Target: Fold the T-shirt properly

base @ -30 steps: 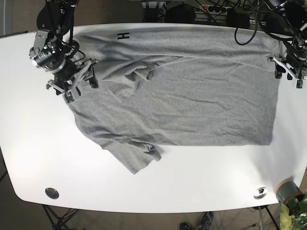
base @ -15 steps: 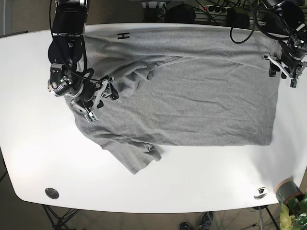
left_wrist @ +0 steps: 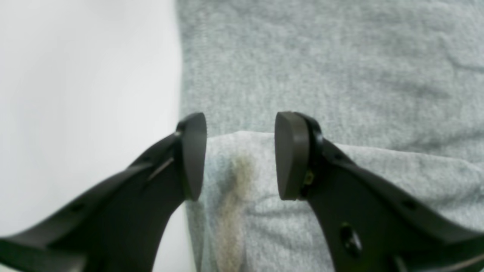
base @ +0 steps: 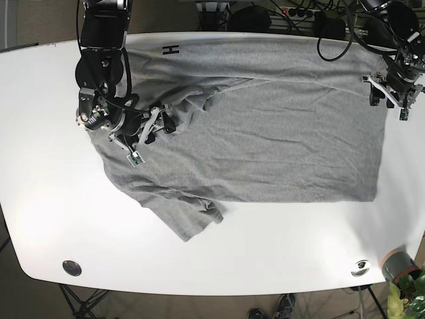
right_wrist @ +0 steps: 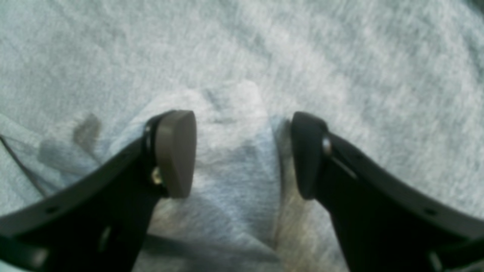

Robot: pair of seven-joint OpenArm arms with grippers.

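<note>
A grey T-shirt [base: 279,146] lies spread across the white table [base: 40,199], one sleeve [base: 192,222] pointing to the front. My right gripper [base: 149,131] is over the shirt's left part. In the right wrist view it [right_wrist: 244,151] is open, with a raised fold of the shirt [right_wrist: 234,113] between its fingers. My left gripper [base: 388,93] is at the shirt's far right edge. In the left wrist view it [left_wrist: 240,151] is open, astride a folded edge of the shirt [left_wrist: 321,56] beside bare table [left_wrist: 75,75].
A black "H" label [base: 171,49] marks the shirt's back edge. Cables and boxes [base: 292,16] lie behind the table. A grey cup [base: 397,264] and a plant stand off the front right corner. Two round fittings [base: 72,268] [base: 360,267] sit near the front edge.
My right gripper has moved from the shirt's left edge rightward and down onto the cloth. My left gripper has shifted slightly down and left at the right edge.
</note>
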